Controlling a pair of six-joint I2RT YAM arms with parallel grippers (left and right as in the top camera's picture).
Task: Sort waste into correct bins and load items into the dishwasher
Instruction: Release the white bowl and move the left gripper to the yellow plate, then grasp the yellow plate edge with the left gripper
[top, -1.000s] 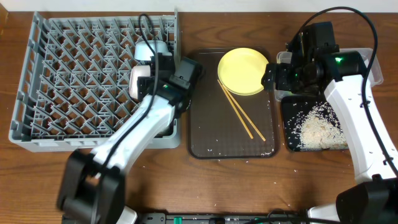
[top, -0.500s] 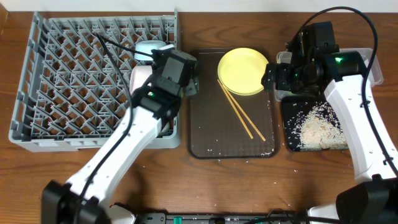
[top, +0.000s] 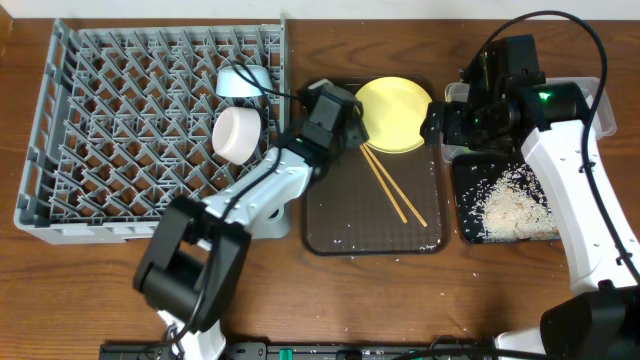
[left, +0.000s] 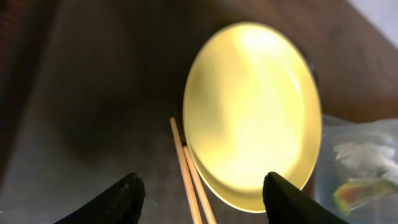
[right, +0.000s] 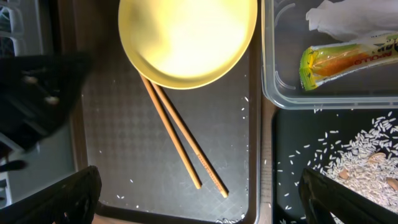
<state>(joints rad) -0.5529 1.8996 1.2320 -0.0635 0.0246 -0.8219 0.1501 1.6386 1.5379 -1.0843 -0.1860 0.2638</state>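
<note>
Chopsticks (top: 384, 185) lie diagonally, upper ends beside the yellow plate (top: 395, 112).

plate (top: 392, 113) and chopsticks (top: 389, 184) on serving tray (top: 330, 215), dish rack (top: 120, 120) left, rice tray (top: 465, 226) right

We swing our left hand (top: 350, 122) off the dish rack (top: 150, 130) toward the yellow plate (top: 392, 113), uncovering the white bowl (top: 238, 134), its fingers narrowing.

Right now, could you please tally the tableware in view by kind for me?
Bowls: 2, the white bowl and the light blue bowl
Plates: 1, the yellow plate
Chopsticks: 2
Total: 5
</note>
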